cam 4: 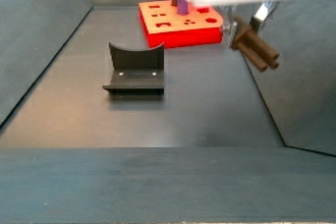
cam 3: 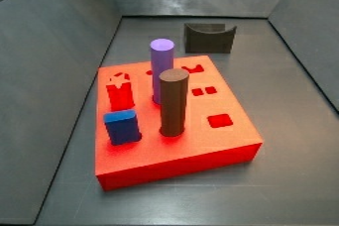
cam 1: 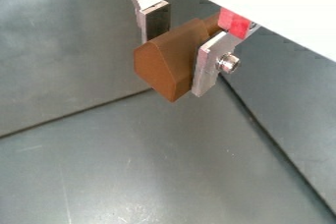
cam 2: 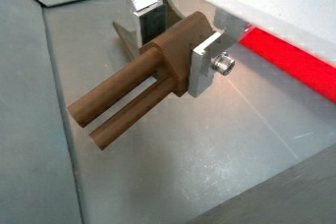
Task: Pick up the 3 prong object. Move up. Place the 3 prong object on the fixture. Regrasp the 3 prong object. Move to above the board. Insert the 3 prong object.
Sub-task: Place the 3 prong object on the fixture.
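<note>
board (cam 3: 172,161) red (with shaped holes) | 3 prong object (cam 2: 125,105) brown in silver gripper (cam 2: 182,43) | fixture (cam 4: 134,71) dark grey | on board: purple cylinder (cam 3: 162,56), blue block (cam 3: 122,128)

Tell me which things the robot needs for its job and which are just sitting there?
Needed: gripper, holding the brown pronged piece up in the air; grey notched fixture; red board.

Just sitting on the board: purple cylinder, brown cylinder, blue block.
</note>
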You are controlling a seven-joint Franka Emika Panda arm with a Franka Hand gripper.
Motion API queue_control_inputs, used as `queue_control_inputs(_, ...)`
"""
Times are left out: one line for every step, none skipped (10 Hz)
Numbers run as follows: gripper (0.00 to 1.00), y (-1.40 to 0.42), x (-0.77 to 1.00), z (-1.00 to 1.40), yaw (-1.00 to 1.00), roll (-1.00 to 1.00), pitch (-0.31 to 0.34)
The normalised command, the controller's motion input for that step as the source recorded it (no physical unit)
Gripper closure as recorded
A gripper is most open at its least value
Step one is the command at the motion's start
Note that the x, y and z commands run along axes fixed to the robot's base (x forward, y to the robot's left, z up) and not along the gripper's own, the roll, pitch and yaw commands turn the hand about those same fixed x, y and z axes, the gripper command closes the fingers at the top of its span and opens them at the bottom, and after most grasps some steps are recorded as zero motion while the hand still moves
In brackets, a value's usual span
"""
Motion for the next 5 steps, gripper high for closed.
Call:
queue_control_inputs(1.0, 0.0, -0.02, 0.57, 0.03, 0.11, 0.079)
queue_control_inputs(1.0, 0.0, -0.01, 0.4, 0.03, 0.1, 0.085)
queue_control_inputs(1.0, 0.0, -0.01, 0.31, 0.03, 0.1, 0.086)
queue_control_inputs(1.0, -0.53, 1.0, 0.13, -1.0, -0.11, 0.108)
queue_control_inputs(1.0, -0.53, 1.0, 0.07, -1.0, -0.12, 0.117)
